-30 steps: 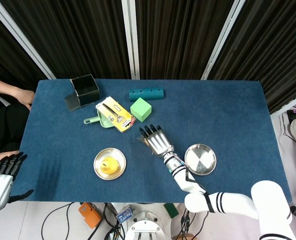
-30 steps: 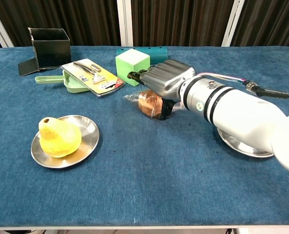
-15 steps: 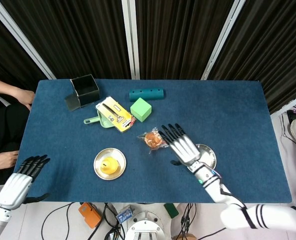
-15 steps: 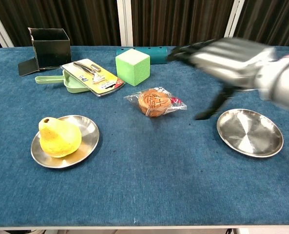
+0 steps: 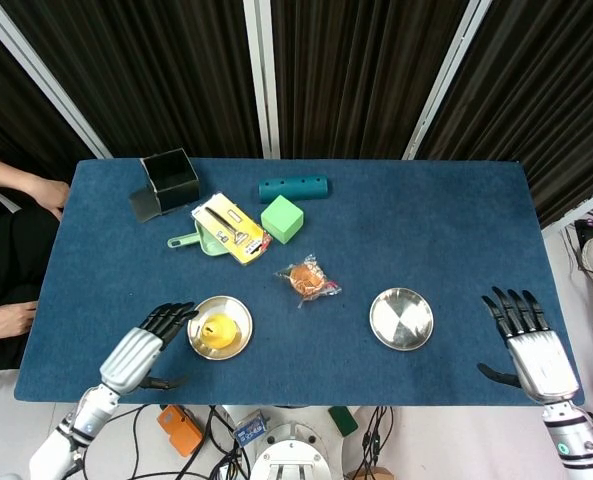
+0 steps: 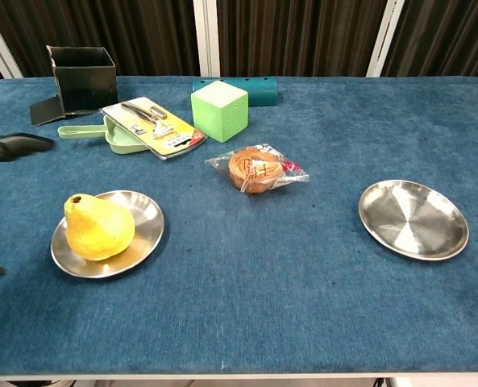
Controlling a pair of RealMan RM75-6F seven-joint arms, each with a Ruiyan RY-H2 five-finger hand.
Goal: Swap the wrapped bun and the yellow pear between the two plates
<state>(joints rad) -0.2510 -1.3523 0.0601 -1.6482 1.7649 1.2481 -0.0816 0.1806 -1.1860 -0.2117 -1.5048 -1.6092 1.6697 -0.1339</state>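
Note:
The wrapped bun (image 5: 308, 279) (image 6: 257, 168) lies on the blue cloth between the two plates, in its clear wrapper. On the left steel plate (image 5: 238, 345) (image 6: 143, 241) sits the yellow pear (image 5: 216, 330) (image 6: 97, 226). The right steel plate (image 5: 401, 319) (image 6: 413, 219) holds nothing. My left hand (image 5: 144, 350) hovers open just left of the pear's plate, fingers spread; in the chest view only its dark fingertips (image 6: 13, 145) show at the left edge. My right hand (image 5: 524, 345) is open over the table's right front corner, well clear of the right plate.
At the back stand a black box (image 5: 169, 178), a green cube (image 5: 282, 219) (image 6: 219, 109), a teal bar (image 5: 293, 188), and a packaged tool (image 5: 230, 229) on a pale green scoop (image 5: 187, 240). A person's arm (image 5: 16, 180) rests at the left edge.
My right hand let go of the bun, then withdrew from the table's middle to the right front corner. My left hand moved in from the far left to beside the pear's plate.

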